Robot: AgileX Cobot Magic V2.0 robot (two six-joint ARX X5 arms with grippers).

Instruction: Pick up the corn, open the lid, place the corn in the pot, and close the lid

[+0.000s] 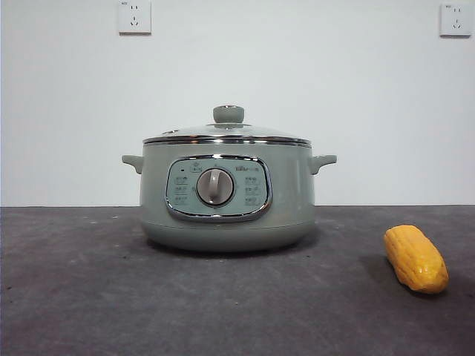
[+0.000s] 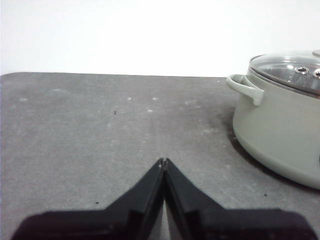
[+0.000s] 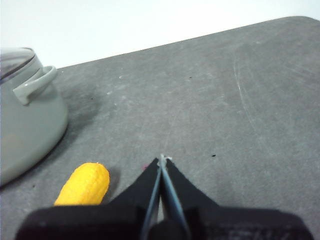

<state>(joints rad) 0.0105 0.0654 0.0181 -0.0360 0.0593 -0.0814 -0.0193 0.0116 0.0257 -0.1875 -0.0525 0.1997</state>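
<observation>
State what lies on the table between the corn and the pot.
Nothing: in the front view only bare dark table separates the corn from the pot.

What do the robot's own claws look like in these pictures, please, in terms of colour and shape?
Only the wrist views show them. The left claw has two matt black jaws, broad at the base and tapering to thin points. The right claw is the same black wedge shape, with pale, greyish inner faces along the seam. No cables, markings or arm links are visible.
</observation>
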